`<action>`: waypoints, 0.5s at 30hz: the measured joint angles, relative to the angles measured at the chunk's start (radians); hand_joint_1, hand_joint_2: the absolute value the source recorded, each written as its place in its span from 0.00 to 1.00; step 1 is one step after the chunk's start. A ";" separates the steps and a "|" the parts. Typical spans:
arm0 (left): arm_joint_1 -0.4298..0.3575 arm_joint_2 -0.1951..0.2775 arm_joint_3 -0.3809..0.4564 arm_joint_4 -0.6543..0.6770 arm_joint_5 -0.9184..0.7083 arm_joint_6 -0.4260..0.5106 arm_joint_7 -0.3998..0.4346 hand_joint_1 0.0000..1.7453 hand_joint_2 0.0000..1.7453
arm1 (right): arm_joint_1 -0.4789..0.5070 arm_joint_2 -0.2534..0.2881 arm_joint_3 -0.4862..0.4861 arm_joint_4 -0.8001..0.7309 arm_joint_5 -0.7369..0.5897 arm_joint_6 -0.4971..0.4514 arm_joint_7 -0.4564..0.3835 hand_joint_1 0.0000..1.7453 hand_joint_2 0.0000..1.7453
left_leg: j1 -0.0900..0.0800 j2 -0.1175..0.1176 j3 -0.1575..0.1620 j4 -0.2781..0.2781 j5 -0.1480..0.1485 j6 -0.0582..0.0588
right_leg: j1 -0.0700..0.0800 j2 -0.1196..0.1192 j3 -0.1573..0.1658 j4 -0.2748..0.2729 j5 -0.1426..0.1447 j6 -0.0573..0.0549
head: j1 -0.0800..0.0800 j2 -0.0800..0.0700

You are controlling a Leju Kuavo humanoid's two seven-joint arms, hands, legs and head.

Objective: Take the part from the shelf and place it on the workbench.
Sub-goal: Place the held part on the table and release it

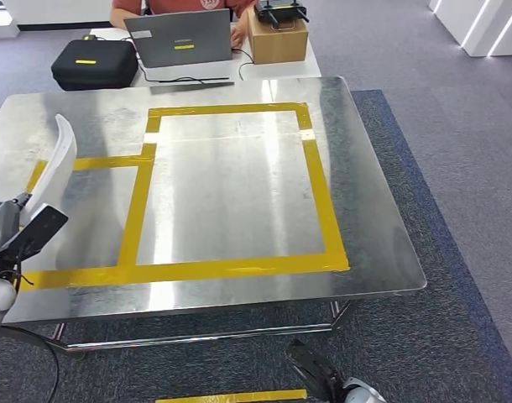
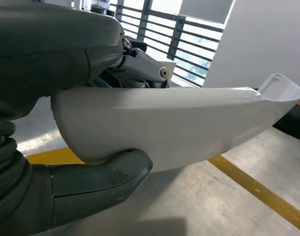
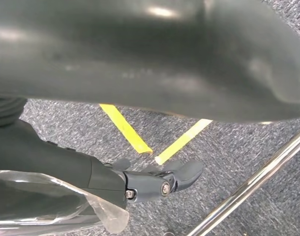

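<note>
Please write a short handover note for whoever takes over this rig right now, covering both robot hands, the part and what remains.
Left robot hand: holds the white curved part between thumb and fingers, above the left side of the metal workbench, near the yellow tape lines.
Right robot hand: holds nothing, hangs low over the grey carpet beside the bench frame, fingers stretched out.
Done: the part is off the shelf and has been brought to the bench.
Left: lower it onto the bench top, probably inside the taped area, and let go.
Note: a person sits at a laptop on the far table.
</note>
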 joint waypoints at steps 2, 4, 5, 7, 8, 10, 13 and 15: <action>0.001 -0.001 -0.004 0.007 -0.009 -0.001 0.000 1.00 1.00 | 0.000 0.000 0.000 0.000 0.001 -0.001 0.000 0.00 0.00 | 0.000 0.000 0.000 0.000 0.000 0.000 | 0.000 0.000 0.000 0.000 0.000 0.000 | 0.000 0.000; 0.001 -0.002 -0.009 0.012 -0.021 0.001 -0.002 1.00 1.00 | 0.000 0.000 0.000 0.000 0.001 0.001 0.001 0.00 0.00 | 0.000 0.000 0.000 0.000 0.000 0.000 | 0.000 0.000 0.000 0.000 0.000 0.000 | 0.000 0.000; 0.001 -0.002 -0.012 0.014 -0.027 0.002 -0.003 1.00 1.00 | 0.000 0.000 0.000 0.000 0.002 0.002 0.000 0.00 0.00 | 0.000 0.000 0.000 0.000 0.000 0.000 | 0.000 0.000 0.000 0.000 0.000 0.000 | 0.000 0.000; 0.000 -0.003 -0.017 0.016 -0.038 0.006 -0.005 1.00 1.00 | 0.000 0.000 0.000 0.000 0.003 0.004 0.000 0.00 0.00 | 0.000 0.000 0.000 0.000 0.000 0.000 | 0.000 0.000 0.000 0.000 0.000 0.000 | 0.000 0.000; 0.000 -0.004 -0.020 0.017 -0.043 0.007 -0.005 1.00 1.00 | 0.000 0.000 0.000 0.000 0.003 0.005 0.000 0.00 0.00 | 0.000 0.000 0.000 0.000 0.000 0.000 | 0.000 0.000 0.000 0.000 0.000 0.000 | 0.000 0.000; -0.002 -0.005 -0.023 0.018 -0.050 0.011 -0.007 1.00 1.00 | -0.001 0.000 0.000 0.000 0.005 0.008 -0.003 0.00 0.00 | 0.000 0.000 0.000 0.000 0.000 0.000 | 0.000 0.000 0.000 0.000 0.000 0.000 | 0.000 0.000; -0.005 -0.006 -0.028 0.020 -0.058 0.019 -0.010 0.75 1.00 | 0.000 0.000 0.000 0.000 0.007 0.013 -0.025 0.00 0.00 | 0.000 0.000 0.000 0.000 0.000 0.000 | 0.000 0.000 0.000 0.000 0.000 0.000 | 0.000 0.000; -0.005 -0.007 -0.031 0.020 -0.060 0.022 -0.010 0.25 1.00 | 0.002 0.000 0.000 0.001 0.008 0.013 -0.040 0.00 0.00 | 0.000 0.000 0.000 0.000 0.000 0.000 | 0.000 0.000 0.000 0.000 0.000 0.000 | 0.000 0.000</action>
